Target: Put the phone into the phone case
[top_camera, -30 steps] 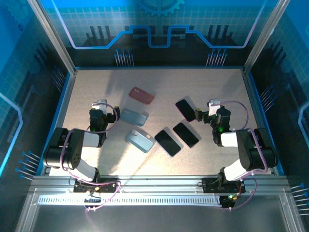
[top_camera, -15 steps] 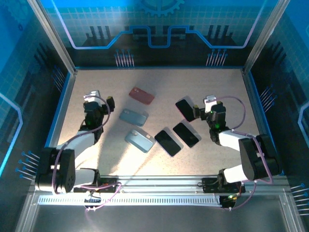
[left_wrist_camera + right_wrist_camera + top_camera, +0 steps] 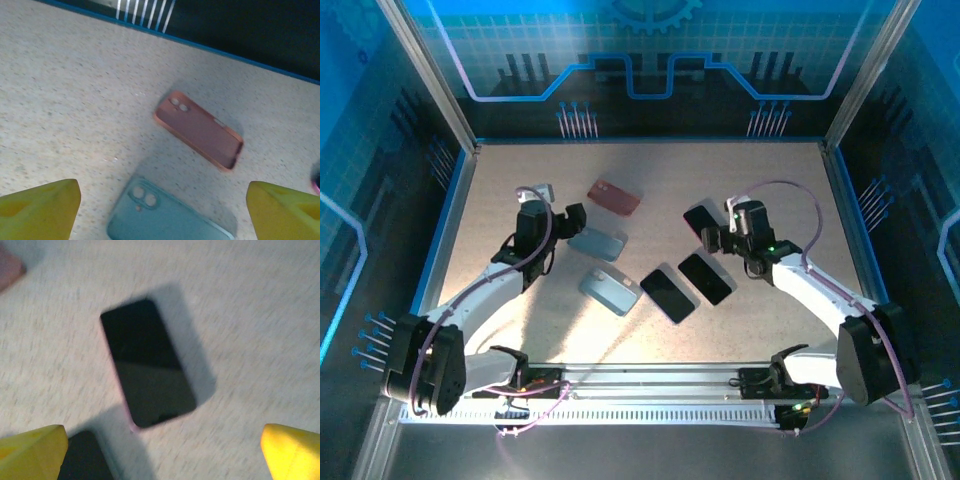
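Note:
Three dark phones lie right of centre: a far one [image 3: 701,224], a middle one [image 3: 705,278] and a near one [image 3: 667,295]. A red case [image 3: 613,197], a light blue case [image 3: 597,243] and a grey-blue case [image 3: 609,291] lie left of centre. My left gripper [image 3: 567,222] hangs open just left of the light blue case. In the left wrist view the teal-looking case [image 3: 165,215] sits between the yellow fingers [image 3: 40,210], with the red case [image 3: 199,129] beyond. My right gripper [image 3: 713,238] hovers open over the far phone [image 3: 146,362], which has a pink edge.
A second phone [image 3: 87,457] shows by the right gripper's left finger [image 3: 32,452]. Blue frame walls [image 3: 455,210] border the speckled table [image 3: 770,180] on the left, right and far sides. The arm bases stand at the near rail.
Both arms have unfolded from near their bases and reached inward. The left gripper moved right to the light blue case; the right gripper moved left over the far phone.

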You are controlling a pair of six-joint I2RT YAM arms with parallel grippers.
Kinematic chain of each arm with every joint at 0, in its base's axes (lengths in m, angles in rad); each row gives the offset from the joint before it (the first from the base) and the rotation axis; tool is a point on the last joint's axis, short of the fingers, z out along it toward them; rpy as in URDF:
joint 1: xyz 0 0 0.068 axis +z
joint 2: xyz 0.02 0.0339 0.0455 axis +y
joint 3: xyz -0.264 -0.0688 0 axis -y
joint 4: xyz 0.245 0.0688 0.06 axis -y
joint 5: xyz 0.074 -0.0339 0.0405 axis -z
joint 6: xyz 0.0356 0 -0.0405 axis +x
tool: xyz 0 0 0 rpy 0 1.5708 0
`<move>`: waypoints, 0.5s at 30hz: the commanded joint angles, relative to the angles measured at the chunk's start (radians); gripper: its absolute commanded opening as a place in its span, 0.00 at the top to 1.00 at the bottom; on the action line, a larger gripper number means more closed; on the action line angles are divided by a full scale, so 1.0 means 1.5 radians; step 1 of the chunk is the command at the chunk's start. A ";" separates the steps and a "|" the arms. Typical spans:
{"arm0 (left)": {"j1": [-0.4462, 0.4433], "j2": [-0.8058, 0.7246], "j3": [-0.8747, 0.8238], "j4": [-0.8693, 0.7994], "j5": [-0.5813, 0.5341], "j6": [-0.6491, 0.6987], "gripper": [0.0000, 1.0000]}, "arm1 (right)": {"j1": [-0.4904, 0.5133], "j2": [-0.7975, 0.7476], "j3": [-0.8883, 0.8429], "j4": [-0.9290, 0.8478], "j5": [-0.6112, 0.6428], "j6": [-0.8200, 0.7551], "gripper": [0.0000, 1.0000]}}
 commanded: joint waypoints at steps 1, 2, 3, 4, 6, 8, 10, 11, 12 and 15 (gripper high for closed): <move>-0.019 0.009 0.026 -0.035 0.018 -0.028 0.14 | 0.015 0.016 0.027 -0.143 -0.048 0.074 0.00; -0.023 0.010 0.025 -0.027 0.019 -0.028 0.14 | 0.021 0.023 0.030 -0.155 -0.060 0.077 0.00; -0.025 0.010 0.024 -0.021 0.021 -0.028 0.14 | 0.027 0.031 0.034 -0.165 -0.067 0.074 0.00; -0.027 0.010 0.023 -0.017 0.022 -0.030 0.15 | 0.034 0.040 0.040 -0.178 -0.064 0.075 0.00; -0.030 0.011 0.023 -0.012 0.024 -0.033 0.14 | 0.043 0.058 0.045 -0.187 -0.076 0.076 0.00; -0.031 0.013 0.025 -0.014 0.026 -0.035 0.14 | 0.051 0.078 0.051 -0.196 -0.087 0.076 0.00; -0.033 0.016 0.027 -0.018 0.026 -0.035 0.14 | 0.055 0.095 0.057 -0.198 -0.110 0.070 0.00; -0.034 0.017 0.027 -0.020 0.025 -0.035 0.14 | 0.058 0.103 0.058 -0.199 -0.118 0.066 0.00; -0.035 0.019 0.027 -0.022 0.023 -0.035 0.14 | 0.061 0.109 0.060 -0.199 -0.126 0.063 0.00; -0.037 0.021 0.027 -0.026 0.022 -0.037 0.14 | 0.066 0.127 0.064 -0.201 -0.154 0.051 0.00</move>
